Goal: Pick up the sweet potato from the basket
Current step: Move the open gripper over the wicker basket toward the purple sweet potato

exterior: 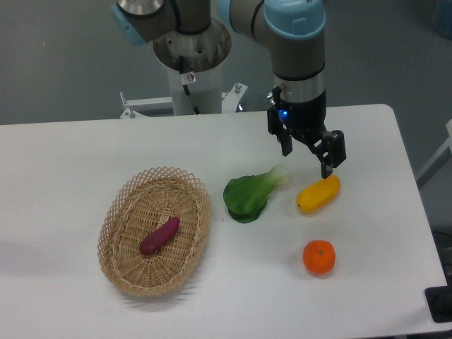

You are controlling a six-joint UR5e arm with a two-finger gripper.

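Note:
A reddish-purple sweet potato [159, 236] lies slantwise in the middle of the oval tan wicker basket [121, 212] on the left part of the white table. My gripper [308, 159] hangs well to the right of the basket, high above the table beside the yellow vegetable. Its two black fingers are spread apart and hold nothing.
A green leafy vegetable [251, 195] lies between the basket and the gripper. A yellow oblong vegetable [318, 194] sits right below the gripper's fingers. A round orange fruit [319, 257] rests nearer the front edge. The arm's base [192, 63] stands behind the table.

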